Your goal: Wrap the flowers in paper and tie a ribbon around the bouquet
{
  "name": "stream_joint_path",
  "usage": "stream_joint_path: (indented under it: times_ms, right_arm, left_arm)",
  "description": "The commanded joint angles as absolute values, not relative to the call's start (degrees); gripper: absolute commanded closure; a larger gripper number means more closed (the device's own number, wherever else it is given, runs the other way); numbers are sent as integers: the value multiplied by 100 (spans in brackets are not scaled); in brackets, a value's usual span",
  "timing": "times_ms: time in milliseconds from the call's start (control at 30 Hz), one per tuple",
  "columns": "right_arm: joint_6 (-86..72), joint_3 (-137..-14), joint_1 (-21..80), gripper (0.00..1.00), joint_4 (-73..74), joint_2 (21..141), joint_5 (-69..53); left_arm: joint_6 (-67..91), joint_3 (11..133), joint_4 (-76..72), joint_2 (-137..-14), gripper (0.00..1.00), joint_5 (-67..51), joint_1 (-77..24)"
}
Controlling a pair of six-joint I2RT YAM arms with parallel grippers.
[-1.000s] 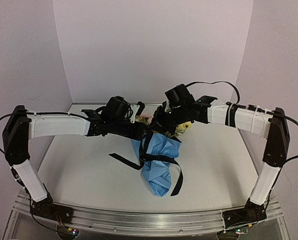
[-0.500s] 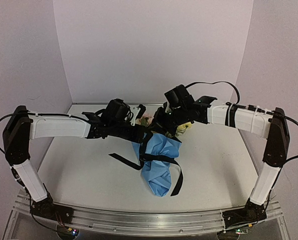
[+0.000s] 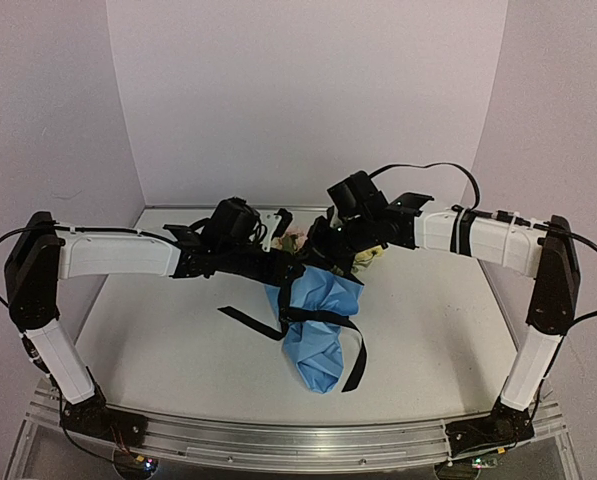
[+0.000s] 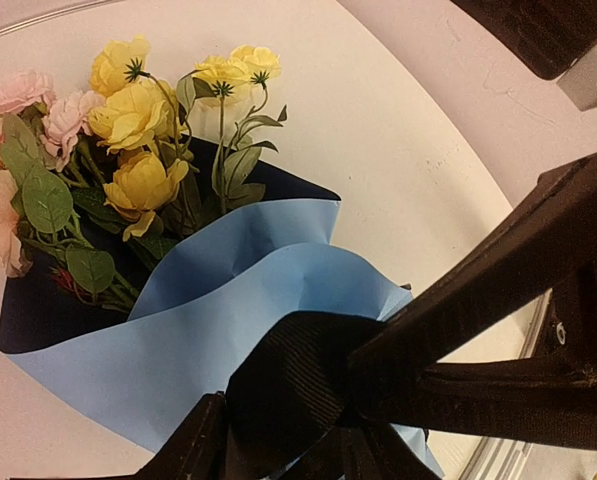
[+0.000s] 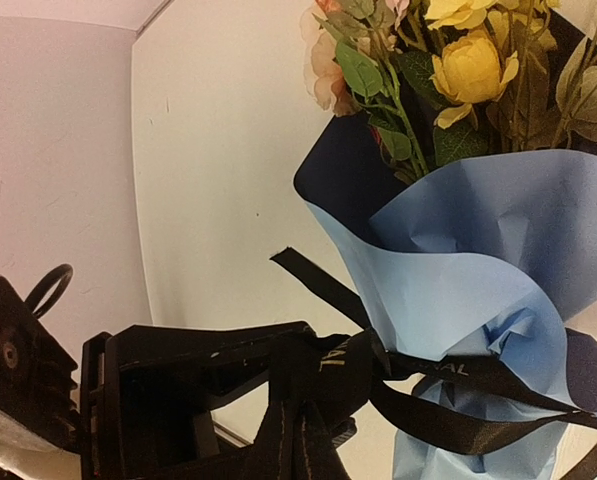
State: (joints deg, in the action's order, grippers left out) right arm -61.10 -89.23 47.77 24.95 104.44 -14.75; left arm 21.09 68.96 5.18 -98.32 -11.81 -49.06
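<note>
The bouquet (image 3: 318, 345) lies in the middle of the bench (image 3: 158, 340), its paper (image 3: 323, 370) tip toward the near edge. The ribbon (image 3: 323, 317) circles the cone's waist, ends trailing loose, apparently ready for knotting. The right gripper (image 5: 313, 375) has its jaws shut on one strand, likely keeping it taut. The left gripper (image 4: 288, 420) straddles a ribbon fold; whether its jaws pinch it I cannot tell. The flowers (image 4: 143, 150) point toward the far edge.

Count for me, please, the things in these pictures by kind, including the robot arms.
bunch of flowers: 1
paper sheet: 1
ribbon: 1
robot arms: 2
Total: 5
</note>
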Motion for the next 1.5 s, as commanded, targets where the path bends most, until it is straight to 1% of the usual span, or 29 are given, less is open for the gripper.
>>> stream_joint_path:
  times_ms: [0, 167, 267, 400, 433, 467, 533, 567, 633, 833, 1000, 1100, 1200, 1300, 1467]
  right_arm:
    - [-6028, -9026, 4850, 100, 2529, 10214, -1332]
    - [-6021, -9034, 4862, 100, 2535, 10221, -1330]
    - [-6015, -9049, 4864, 100, 2545, 10229, -1338]
    - [-6012, -9068, 4868, 100, 2562, 10230, -1323]
    - [-6011, -9066, 4868, 100, 2566, 10231, -1313]
    - [-6004, -9077, 4863, 100, 2573, 10242, -1310]
    - [-6003, -9097, 4866, 100, 2585, 10255, -1317]
    - [-6003, -9103, 4867, 100, 2590, 10257, -1317]
    - [-5994, -9127, 4868, 100, 2601, 10257, -1297]
    - [-5974, -9182, 4864, 100, 2653, 10254, -1231]
    - [-5963, -9211, 4868, 100, 2672, 10322, -1252]
    - [-5966, -9240, 4862, 100, 2681, 10343, -1240]
    - [-5988, -9293, 4870, 100, 2689, 10341, -1234]
    - [-6020, -9345, 4896, 100, 2697, 10340, -1218]
    - [-6109, -9438, 4963, 100, 2720, 10418, -1244]
  left_arm:
    - [2109, 7143, 250, -9873, 62, -1170, -4904]
    - [2109, 7103, 205, -9881, 69, -1141, -4904]
    - [2095, 7102, 198, -9910, 78, -1105, -4904]
    - [2067, 7102, 152, -9938, 87, -1125, -4904]
    - [2052, 7100, 138, -9939, 87, -1173, -4904]
    - [2029, 7080, 102, -9929, 83, -1256, -4904]
    - [2020, 7021, 56, -9893, 71, -1306, -4904]
    - [2004, 6994, 51, -9881, 66, -1319, -4904]
    - [1981, 6944, 68, -9856, 63, -1304, -4905]
    - [1991, 6705, 25, -9788, 62, -1315, -4904]
    - [2012, 6516, -292, -9681, 63, -1488, -4904]
    - [2007, 6419, -334, -9574, 58, -1440, -4903]
    - [1976, 6493, -258, -9646, 57, -1407, -4904]
    - [2009, 6591, -248, -9746, 57, -1351, -4909]
    - [2065, 6714, -335, -9850, 61, -1311, -4921]
